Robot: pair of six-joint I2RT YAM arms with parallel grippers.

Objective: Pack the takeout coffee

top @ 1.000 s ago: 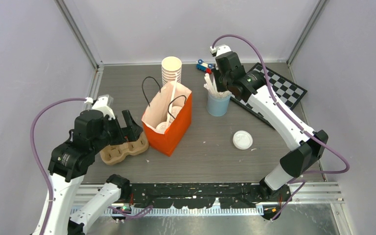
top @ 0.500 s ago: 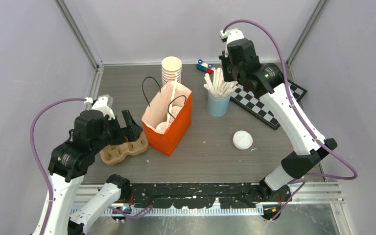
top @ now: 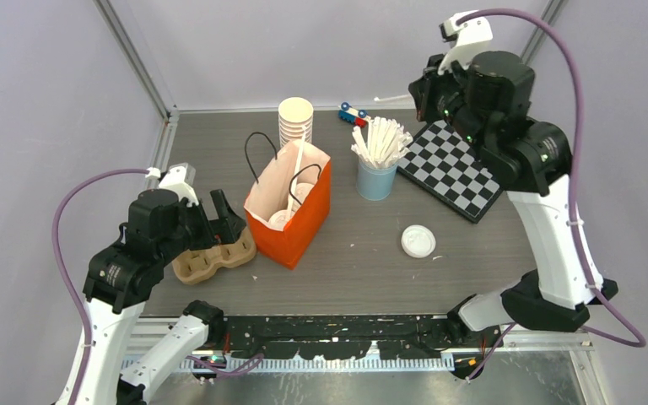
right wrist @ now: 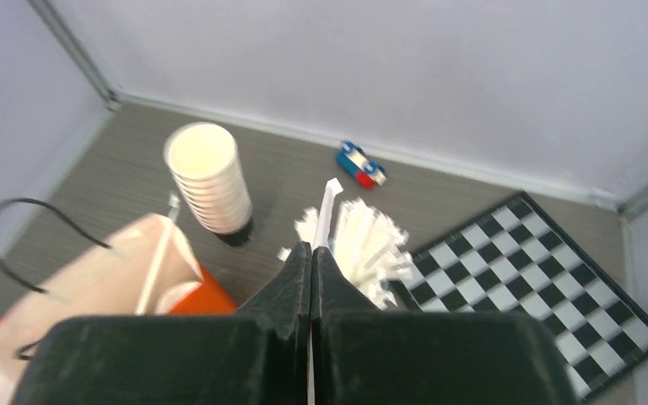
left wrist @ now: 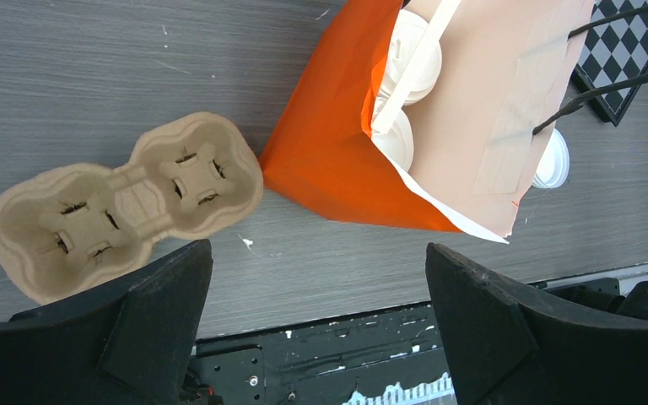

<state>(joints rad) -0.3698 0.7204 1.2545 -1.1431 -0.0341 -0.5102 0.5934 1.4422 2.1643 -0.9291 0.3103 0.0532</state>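
Observation:
Two takeout coffee cups with white sip lids [left wrist: 411, 52] [left wrist: 395, 139] stand inside the orange paper bag [top: 304, 221], with a white stick beside them; they also show in the top view [top: 291, 209]. My left gripper [left wrist: 316, 253] is open and empty, held above the table between the bag and the cardboard cup carrier [left wrist: 118, 202]. My right gripper [top: 423, 91] is raised high above the back of the table and is shut on a thin white stick [right wrist: 329, 202], above the light-blue cup of white sticks [top: 376, 179].
A loose white lid [top: 418, 241] lies on the table right of the bag. A stack of lidless cream cups [top: 295, 122] stands at the back. A checkerboard [top: 456, 169] lies at the right. A small toy car [top: 353, 113] sits near the back wall.
My right arm has risen and swung right, drawing one white stick up out of the blue cup. The left arm has not moved.

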